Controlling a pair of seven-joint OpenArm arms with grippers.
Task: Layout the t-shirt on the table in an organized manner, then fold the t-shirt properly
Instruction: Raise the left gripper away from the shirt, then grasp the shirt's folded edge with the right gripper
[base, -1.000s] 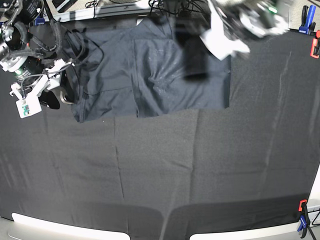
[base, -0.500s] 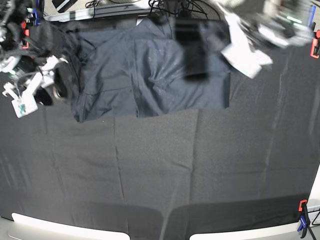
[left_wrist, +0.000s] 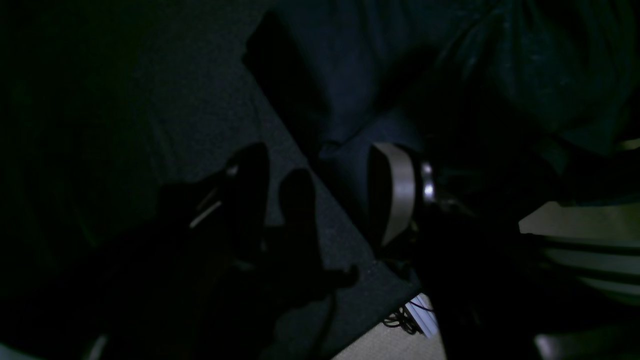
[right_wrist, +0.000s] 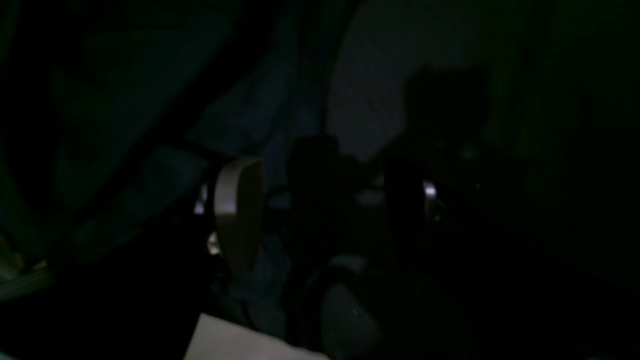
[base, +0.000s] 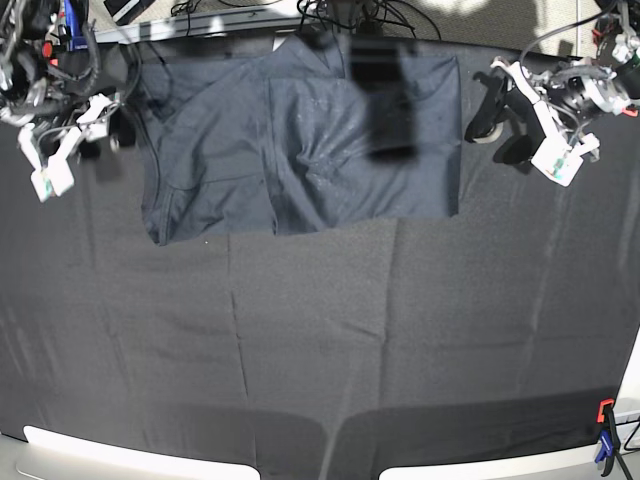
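The surface (base: 400, 340) was the biggest thing I had in view, creased black cloth filling the base view, with a clamp (base: 606, 440) at its near corner. The shirt (base: 300, 150) lay at the far edge, folded into a rough rectangle with a narrower flap on the base view's left and a dark patch I couldn't make out near the top middle. Its far hem sat almost on the surface's rim, beside the cables (base: 340, 12) behind.

The left gripper (base: 503, 118) hung just off the shirt's edge on the base view's right, jaws spread and empty; its wrist view showed a pale pad (left_wrist: 395, 192) over the shirt's hem with nothing between the jaws. The right gripper (base: 100, 135) was near the opposite edge, jaws parted with nothing in them; its wrist view was too dark to add much beyond one pale pad (right_wrist: 240, 215).

My worry was the next pinch: the cloth under the shirt is nearly the same colour, so jaws coming down at the hem could catch the surface's cover along with the shirt, or take only the top layer and pull the fold apart. Being so close to the rim, a tug could also drag it into the cables.

I could read no label, brand or writing anywhere.
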